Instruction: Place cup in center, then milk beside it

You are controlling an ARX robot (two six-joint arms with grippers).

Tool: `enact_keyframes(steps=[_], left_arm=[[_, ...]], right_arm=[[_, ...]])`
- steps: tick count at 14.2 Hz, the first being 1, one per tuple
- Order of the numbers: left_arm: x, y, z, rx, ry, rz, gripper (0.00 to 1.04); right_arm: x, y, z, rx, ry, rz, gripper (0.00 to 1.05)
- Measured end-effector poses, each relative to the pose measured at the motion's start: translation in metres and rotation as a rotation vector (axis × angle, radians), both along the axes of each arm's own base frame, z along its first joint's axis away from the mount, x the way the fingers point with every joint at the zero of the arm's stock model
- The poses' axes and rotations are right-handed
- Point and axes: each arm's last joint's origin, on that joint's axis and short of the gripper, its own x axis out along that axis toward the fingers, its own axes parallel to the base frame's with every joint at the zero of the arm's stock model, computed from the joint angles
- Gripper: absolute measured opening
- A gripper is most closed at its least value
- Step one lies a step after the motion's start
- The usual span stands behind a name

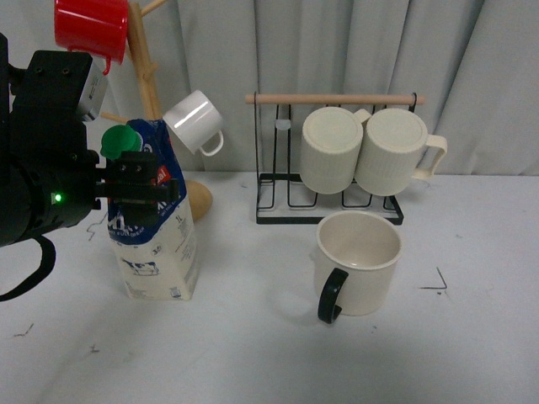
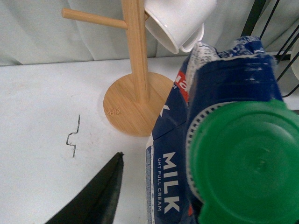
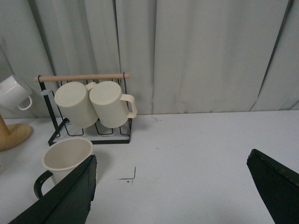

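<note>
1. Front view: the cup (image 1: 358,261) is standing upright on the table (image 1: 253,353), just in front of the wire rack (image 1: 286,220) and slightly right of the middle, so I am judging the first step as done. The milk (image 1: 160,244) is standing well to the left of the cup, and my left gripper (image 1: 139,181) is reaching around its upper part, just below the green cap (image 1: 118,141). Moving the milk beside the cup is what is left. Bare table is lying between the two. The cup's black handle (image 1: 331,296) is pointing toward me, leaving the cup's left flank free.

2. Left wrist view: one finger (image 2: 98,196) is showing, with a strip of table between it and the milk (image 2: 173,186). I am therefore reading the jaws as open and not yet clamping. The other finger is out of view. The mug tree base (image 2: 126,107) is sitting just behind the milk and the white mug (image 2: 177,18) is hanging close by its top, so a lift is calling for care there.

3. Right wrist view: my right gripper (image 3: 172,161) is spread wide and holding nothing. The cup (image 3: 67,156) is standing near one finger, and bare table (image 3: 196,140) is stretching away on its far side. The table's back edge is showing in every view.
</note>
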Motion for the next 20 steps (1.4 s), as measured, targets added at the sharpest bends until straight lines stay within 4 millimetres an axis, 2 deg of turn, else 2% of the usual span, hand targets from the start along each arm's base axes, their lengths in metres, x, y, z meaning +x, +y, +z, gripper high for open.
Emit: enact_keyframes(steps=[2,3,4,5,6,7,10,13,14,17,20], left_arm=[[0.000,0.000,0.000,-0.005,0.003,0.001,0.54],[0.001,-0.001,0.000,-0.010,0.004,0.000,0.47],[0.002,-0.005,0.001,-0.022,0.009,-0.009,0.29],[0.001,-0.010,0.002,-0.031,0.015,0.005,0.05],[-0.011,-0.032,0.013,-0.029,0.024,0.004,0.04],[-0.017,-0.057,0.025,-0.086,-0.014,-0.055,0.04],[-0.013,-0.073,0.033,-0.102,-0.042,-0.076,0.04],[-0.008,-0.083,0.023,-0.101,-0.016,-0.073,0.04],[-0.008,-0.091,0.010,-0.097,0.028,-0.082,0.04],[-0.005,-0.095,0.009,-0.113,0.026,-0.084,0.04],[-0.006,-0.096,0.016,-0.141,0.011,-0.111,0.39]], right_arm=[[0.000,0.000,0.000,0.000,0.000,0.000,0.98],[0.000,0.000,0.000,0.000,0.000,0.000,0.98],[0.000,0.000,0.000,0.000,0.000,0.000,0.98],[0.000,0.000,0.000,0.000,0.000,0.000,0.98],[0.000,0.000,0.000,0.000,0.000,0.000,0.98],[0.000,0.000,0.000,0.000,0.000,0.000,0.98],[0.000,0.000,0.000,0.000,0.000,0.000,0.98],[0.000,0.000,0.000,0.000,0.000,0.000,0.98],[0.000,0.000,0.000,0.000,0.000,0.000,0.98],[0.000,0.000,0.000,0.000,0.000,0.000,0.98],[0.000,0.000,0.000,0.000,0.000,0.000,0.98]])
